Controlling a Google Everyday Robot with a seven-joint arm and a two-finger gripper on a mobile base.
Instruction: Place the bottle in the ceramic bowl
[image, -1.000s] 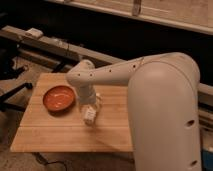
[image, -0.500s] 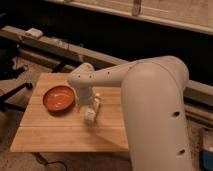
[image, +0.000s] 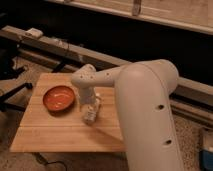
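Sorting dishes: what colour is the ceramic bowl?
The ceramic bowl is glossy orange-red, camera view; the gripper sits beside it at the bottle.

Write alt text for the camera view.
The robot's tool sits low at a small pale bottle, beside an empty orange-red ceramic bowl on a wooden table. The bulky white arm reaches in from the right foreground.

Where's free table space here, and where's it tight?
Free: the table front strip, from below the ceramic bowl to the near edge. Tight: the claw sits at the bottle beside that bowl; the arm covers the right side.
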